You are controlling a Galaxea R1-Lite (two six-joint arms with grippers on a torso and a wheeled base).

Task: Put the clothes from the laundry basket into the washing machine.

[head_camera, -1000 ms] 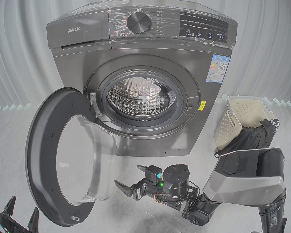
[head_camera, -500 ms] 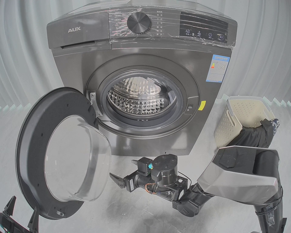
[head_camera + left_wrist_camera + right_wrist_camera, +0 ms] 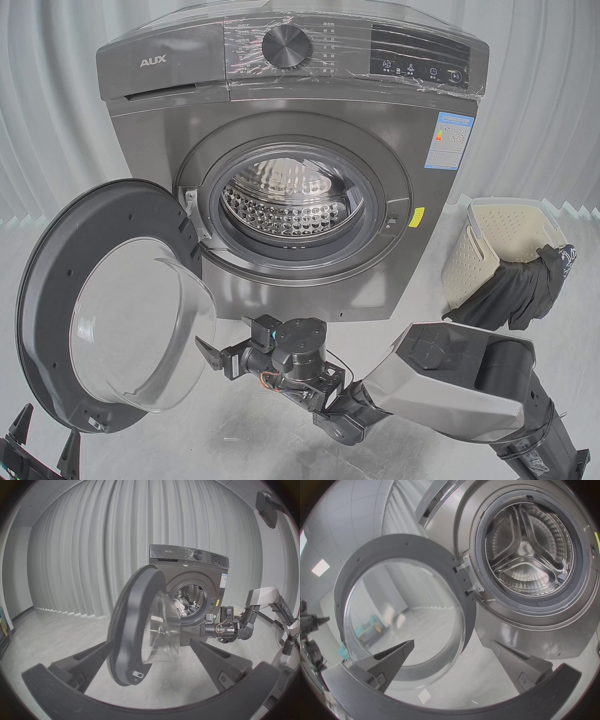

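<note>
1. Standing on the pale floor with a pleated curtain [image 3: 550,94] behind it, the grey washing machine [image 3: 375,262] faces the robot. Its steel drum [image 3: 290,200] is in plain sight through the round opening.
2. The door [image 3: 56,281] hangs wide open on its hinge at the opening's left side, with its domed glass bulging towards the machine's front.
3. The laundry basket [image 3: 494,231], cream and perforated, sits on the floor just beside the machine's right front corner, upright with its mouth facing up.
4. The clothes [image 3: 515,290], dark fabric, spill out of the basket's mouth and over its rim onto the floor; none of them lies in the drum.
5. The right gripper [image 3: 222,331] hangs low above the floor in front of the machine's base, just beside the lower edge of the door glass. Its jaws are spread and empty, and whether a fingertip touches the glass cannot be told.
6. The left gripper [image 3: 49,422] sits low at the robot's left, near the door's outer rim. Its jaws are also spread, with nothing between them.
</note>
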